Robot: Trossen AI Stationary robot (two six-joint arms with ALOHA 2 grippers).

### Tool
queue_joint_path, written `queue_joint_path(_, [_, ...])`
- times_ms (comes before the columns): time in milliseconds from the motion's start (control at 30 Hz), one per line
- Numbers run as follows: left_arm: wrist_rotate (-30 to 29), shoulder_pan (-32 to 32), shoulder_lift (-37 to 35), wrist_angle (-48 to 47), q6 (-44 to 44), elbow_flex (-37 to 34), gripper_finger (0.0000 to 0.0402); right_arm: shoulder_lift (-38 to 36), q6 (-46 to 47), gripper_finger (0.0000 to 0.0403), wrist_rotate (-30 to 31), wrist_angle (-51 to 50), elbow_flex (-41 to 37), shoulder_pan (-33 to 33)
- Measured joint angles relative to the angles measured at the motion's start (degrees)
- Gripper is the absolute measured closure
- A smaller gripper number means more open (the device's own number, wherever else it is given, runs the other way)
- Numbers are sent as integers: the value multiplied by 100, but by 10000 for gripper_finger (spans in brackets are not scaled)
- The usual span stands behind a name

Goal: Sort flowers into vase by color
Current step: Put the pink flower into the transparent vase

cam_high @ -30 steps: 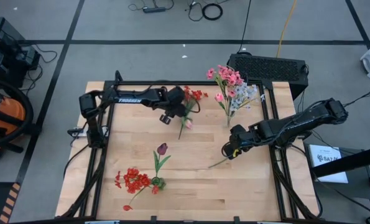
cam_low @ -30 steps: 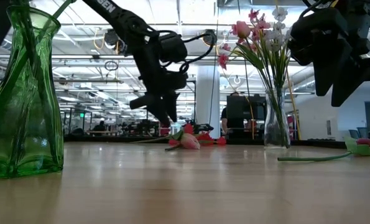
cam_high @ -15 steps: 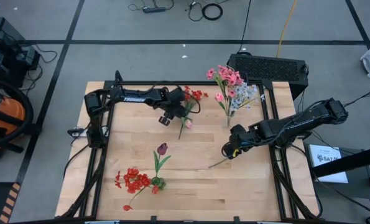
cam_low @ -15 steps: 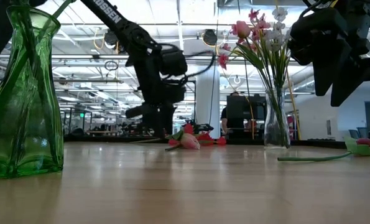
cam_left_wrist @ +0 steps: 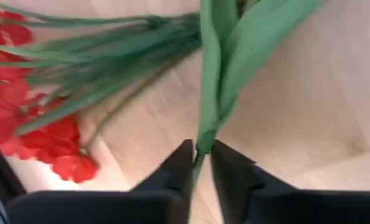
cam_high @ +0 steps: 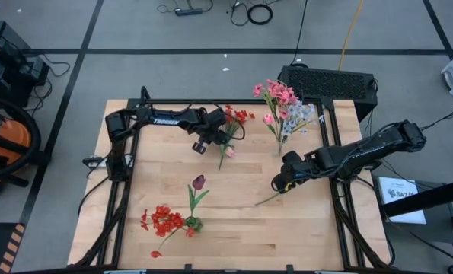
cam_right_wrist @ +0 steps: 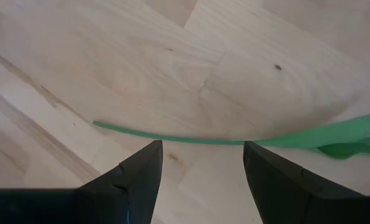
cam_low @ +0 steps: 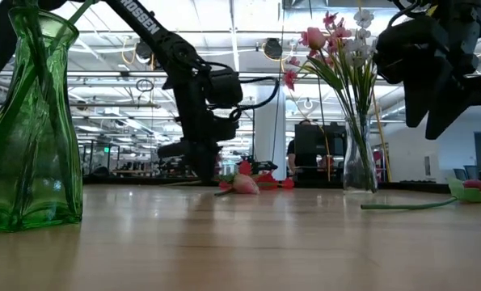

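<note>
The left tool (cam_left_wrist: 197, 163) is pinched on a pink tulip's stalk (cam_left_wrist: 211, 93) at the tabletop's (cam_high: 241, 228) far middle; lift straight up (red sprays lie alongside). The right tool (cam_right_wrist: 203, 163) hovers open over another stem (cam_right_wrist: 172, 137).

A pink tulip (cam_high: 230, 151) lay flat, its green stalk (cam_left_wrist: 200, 158) pinched in the left tool (cam_left_wrist: 200, 163). Red blossoms (cam_high: 240, 116) lay just beyond that tool. Another green stem (cam_right_wrist: 172, 135) lay crosswise under the right tool (cam_right_wrist: 203, 163).

Bare wood (cam_high: 241, 221) at table's middle, near side; green vase (cam_low: 30, 121), clear vase (cam_low: 359, 162) flank it.
</note>
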Motion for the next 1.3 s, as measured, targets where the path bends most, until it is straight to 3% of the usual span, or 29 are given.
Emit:
queue_joint_path(100, [-33, -78, -49, -423, -49, 76, 388, 0, -374, 188, 0, -32, 0, -4])
queue_joint_path(300, [-56, -242, -329, -1188, -723, 582, 394, 0, -798, 188, 326, 10, 0, -33])
queue_joint_path(467, [377, -374, -937, -1578, -1905, 1062, 398, 5, -951, 188, 860, 4, 0, -4])
queue_joint_path(633, [598, -620, -1544, -941, -3474, 1219, 399, 33, -1400, 188, 1212, 471, 0, 159])
queue_joint_path(833, [984, -1124, -1854, 163, -4927, 1231, 400, -126, -1862, 188, 1677, 301, 0, 986])
queue_joint_path(1033, [464, -1821, -1787, 454, -5376, 1228, 401, -607, -466, 188, 1987, -387, -210, 2296])
queue_joint_path(1167, [109, -2223, -1645, 1017, -5542, 1189, 401, -1095, 323, 188, 2824, -366, -508, 3069])
queue_joint_path(1300, [97, -2440, -1440, 2104, -5558, 1134, 401, -1430, 86, 188, 4553, 681, -856, 3244])
